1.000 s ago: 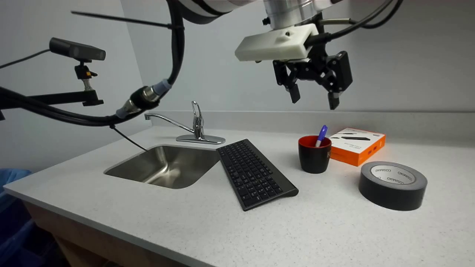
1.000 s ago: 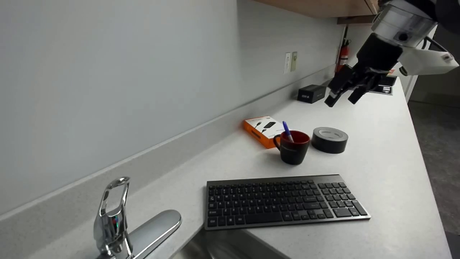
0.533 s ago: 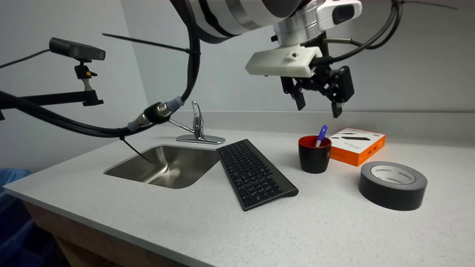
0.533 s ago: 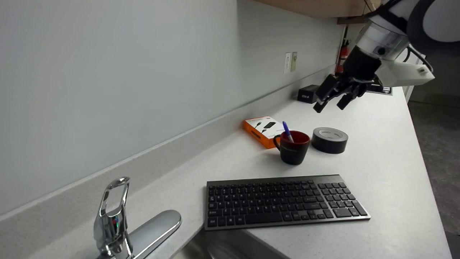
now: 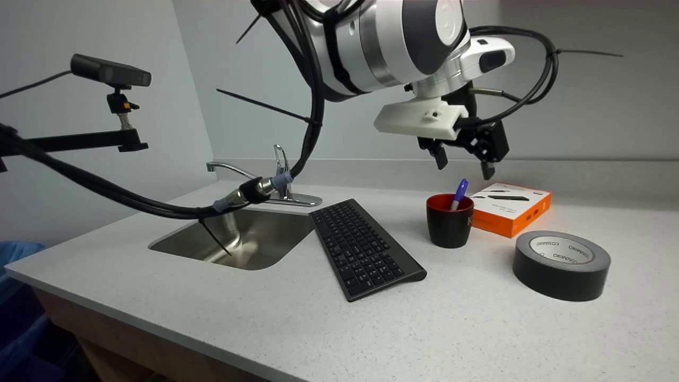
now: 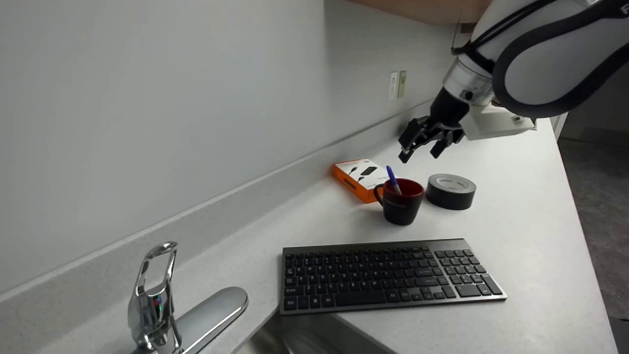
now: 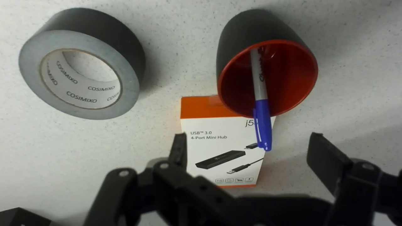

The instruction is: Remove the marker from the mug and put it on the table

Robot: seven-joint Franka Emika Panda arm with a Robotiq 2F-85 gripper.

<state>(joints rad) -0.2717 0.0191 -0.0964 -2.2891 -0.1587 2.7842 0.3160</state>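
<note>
Marker [image 7: 260,94]: stands tilted inside the mug [image 6: 402,210], which is upright on the surface [image 5: 403,339]. The blue cap [image 7: 264,125] projects above the mug's rim; the pale barrel [image 7: 258,78] runs down into the mug.

Handling: expect a light, stiff part with a smooth skin, probably hard plastic. It is apt to turn in a loose hold but unlikely to break. The mug may tip or drag along if the pull goes sideways.

Point of hold: take the lower cap, just above the mug's rim. A hold at the very tip could draw the cap off and leave the barrel behind. A pocket clip [image 7: 256,125] runs along one side of the cap; contact on it may seat unevenly. Withdraw along the marker's own tilt until its lower end clears the mug.

Tool state: the gripper [image 5: 464,166] hangs above the mug and touches neither mug nor marker. Its fingers [image 7: 326,158] stand well apart and hold nothing.

Surroundings, outward from the mug: an orange-and-white box [image 7: 220,142] lies just beside it, on the side toward which the cap leans; whether the two touch cannot be told. A tape roll [image 5: 559,281] and a keyboard [image 6: 393,275] lie near the mug on different sides, each clear of it. A steel sink [image 5: 276,233] lies farther from the mug, beyond the keyboard.
</note>
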